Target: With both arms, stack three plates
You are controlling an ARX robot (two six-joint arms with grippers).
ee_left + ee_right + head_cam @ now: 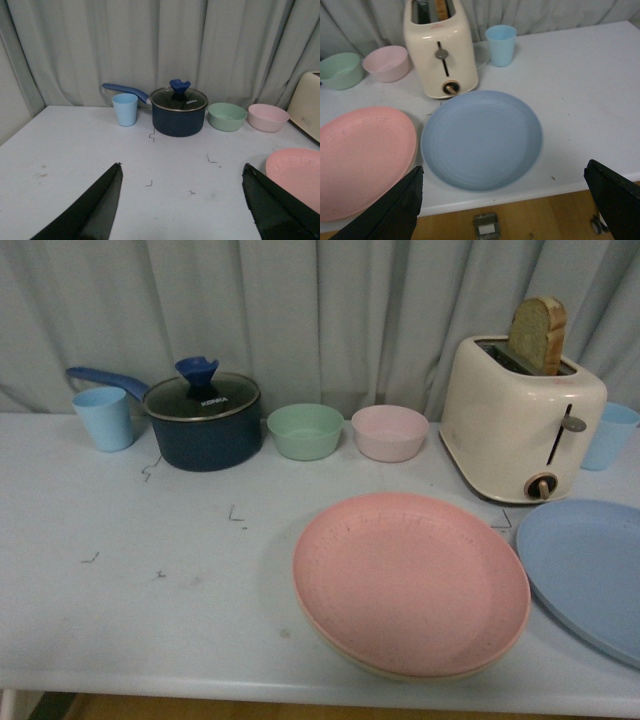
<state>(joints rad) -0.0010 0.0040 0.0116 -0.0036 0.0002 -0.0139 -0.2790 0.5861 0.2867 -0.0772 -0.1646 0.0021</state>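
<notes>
Plainly, a white table (pixel 120 630) fills the scene, flecked with small dark marks. A grey pleated curtain (pixel 300 310) closes the room behind it. Below the right gripper (pixel 504 165), past the near table edge, a strip of wooden floor (pixel 530 220) shows.

The left gripper (pixel 182 165) hangs over bare tabletop, its jaws spread wide and empty. Well ahead of it, lined up against the curtain, stand a light blue cup (pixel 124 109), a dark blue saucepan (pixel 179 114) under a glass lid, a green bowl (pixel 227 116) and a pink bowl (pixel 268 117). The pink plate (pixel 295 175) lies just beyond the finger nearer the other arm. In the front view it rests on the beige plate (pixel 400 674), of which only a thin rim shows beneath.

The right gripper is likewise opened wide and carries nothing. The blue plate (pixel 481 140) lies flat on the table straight ahead of it, between the lines of its two fingers and just beside the pink plate. Close behind the blue plate's far rim stands a cream toaster (pixel 440 50) with a slice of bread (pixel 538 335) poking up. A second blue cup (pixel 500 45) stands near the toaster.
</notes>
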